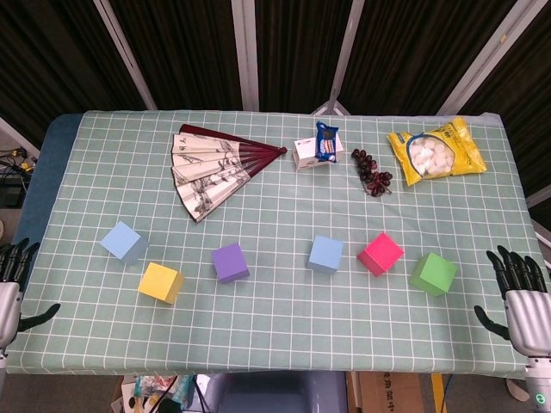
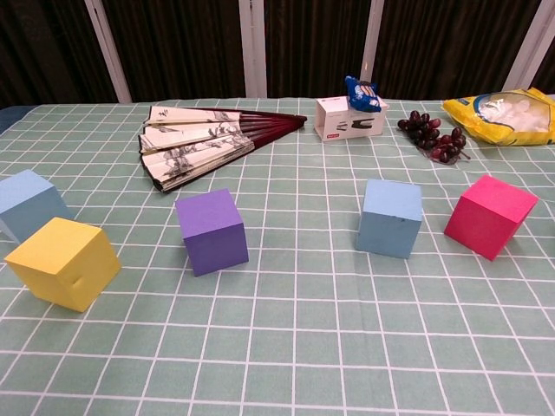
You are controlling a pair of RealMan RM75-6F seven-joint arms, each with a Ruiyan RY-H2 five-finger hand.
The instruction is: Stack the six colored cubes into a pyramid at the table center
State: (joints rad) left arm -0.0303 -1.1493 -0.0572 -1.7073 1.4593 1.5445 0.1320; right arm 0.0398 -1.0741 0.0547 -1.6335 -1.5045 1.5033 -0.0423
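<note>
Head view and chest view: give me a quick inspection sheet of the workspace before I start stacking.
Surface: green checked tablecloth, flat.
Job's things: six cubes apart in a loose row, none stacked: light blue cube, yellow cube, purple cube, second blue cube, pink cube, green cube.
Clutter: folding fan, small box, grapes, yellow snack bag, all at the far side.
Hands: left hand and right hand open, at the near corners.
Cables: wires beyond the left edge.
Surroundings: dark curtains.
</note>
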